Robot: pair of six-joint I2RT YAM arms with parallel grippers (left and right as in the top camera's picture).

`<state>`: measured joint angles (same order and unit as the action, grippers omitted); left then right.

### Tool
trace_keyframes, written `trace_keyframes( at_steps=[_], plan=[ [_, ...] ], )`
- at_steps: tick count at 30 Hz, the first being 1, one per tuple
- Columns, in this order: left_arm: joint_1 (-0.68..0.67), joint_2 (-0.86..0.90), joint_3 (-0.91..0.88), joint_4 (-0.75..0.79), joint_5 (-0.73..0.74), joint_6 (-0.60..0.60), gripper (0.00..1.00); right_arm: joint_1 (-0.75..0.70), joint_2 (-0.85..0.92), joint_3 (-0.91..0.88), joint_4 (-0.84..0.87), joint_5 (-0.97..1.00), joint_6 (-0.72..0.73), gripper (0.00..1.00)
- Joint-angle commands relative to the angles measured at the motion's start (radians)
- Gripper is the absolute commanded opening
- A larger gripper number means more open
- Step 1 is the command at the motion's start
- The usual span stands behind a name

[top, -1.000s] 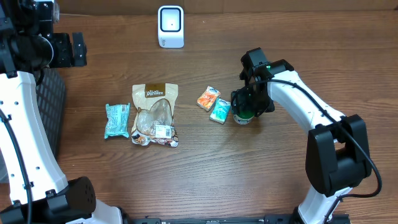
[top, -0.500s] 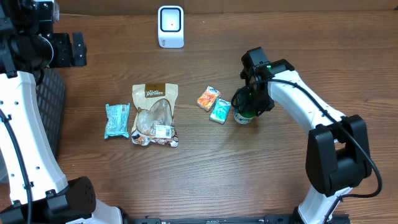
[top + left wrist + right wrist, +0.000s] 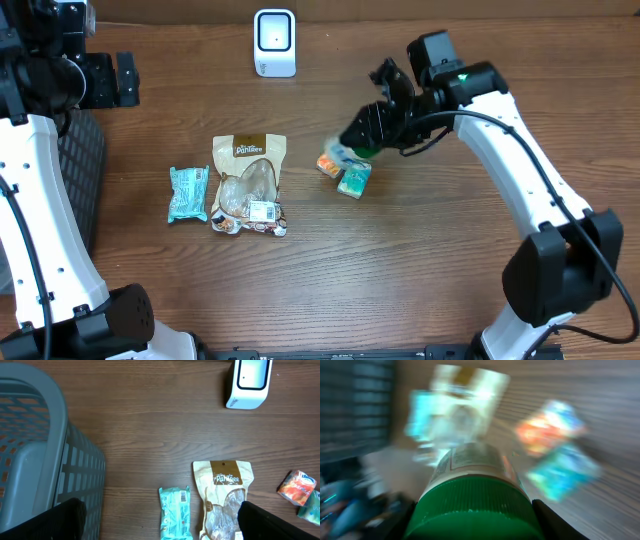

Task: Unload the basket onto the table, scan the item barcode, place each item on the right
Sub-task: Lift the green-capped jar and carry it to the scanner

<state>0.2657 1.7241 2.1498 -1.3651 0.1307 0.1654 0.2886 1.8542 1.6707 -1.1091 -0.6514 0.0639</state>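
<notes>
My right gripper (image 3: 368, 132) is shut on a bottle with a green cap (image 3: 475, 510) and a white label, and holds it tilted in the air above the small packets. In the right wrist view the cap fills the space between both fingers (image 3: 553, 521), and the view is blurred by motion. The white barcode scanner (image 3: 274, 42) stands at the table's far edge, to the left of the bottle. At the far left my left gripper (image 3: 160, 527) hangs open and holds nothing, high over the teal wrapper (image 3: 175, 512).
A beige snack pouch (image 3: 248, 185) and the teal wrapper (image 3: 187, 193) lie left of centre. An orange packet (image 3: 327, 163) and a teal packet (image 3: 354, 179) lie under the lifted bottle. A grey basket (image 3: 50, 460) stands at the left edge.
The right gripper closed on the bottle where it stood beside the packets, then lifted it up and to the left, tilting it. The left arm has not moved.
</notes>
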Motion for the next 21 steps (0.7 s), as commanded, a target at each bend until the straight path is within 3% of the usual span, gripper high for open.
trace_keyframes(
  at_steps=[1,7,12,21],
  plan=[
    [0.002,-0.004,0.020,0.001,-0.004,0.022,1.00,0.001,-0.042,0.065,0.028,-0.352,-0.055,0.30],
    [0.002,-0.004,0.020,0.001,-0.004,0.022,1.00,0.001,-0.042,0.115,0.081,-0.539,-0.054,0.29],
    [0.002,-0.004,0.020,0.001,-0.004,0.022,1.00,0.001,-0.042,0.140,0.091,-0.540,-0.053,0.29],
    [0.002,-0.004,0.020,0.001,-0.004,0.022,1.00,0.066,-0.042,0.146,0.227,-0.045,0.191,0.23]
  ],
)
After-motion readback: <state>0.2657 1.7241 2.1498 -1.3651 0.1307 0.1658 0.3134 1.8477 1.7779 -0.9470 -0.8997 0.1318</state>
